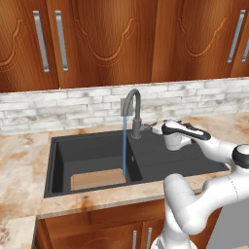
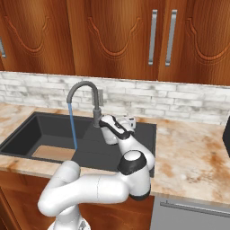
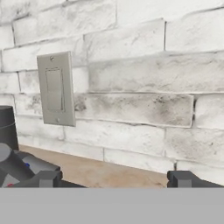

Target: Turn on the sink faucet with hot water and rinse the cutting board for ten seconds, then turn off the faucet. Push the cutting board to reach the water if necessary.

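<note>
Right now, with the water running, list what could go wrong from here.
1. The water lands at the right edge of the cutting board, so much of the board may stay unrinsed unless it is pushed right.
2. The gripper sits right beside the sink faucet base; a careless move could knock the lever and change or cut the flow early.

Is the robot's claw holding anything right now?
No, nothing is held. The claw is open, its two tips apart with only the brick wall beyond them. It sits beside the sink faucet, while the water runs.
</note>
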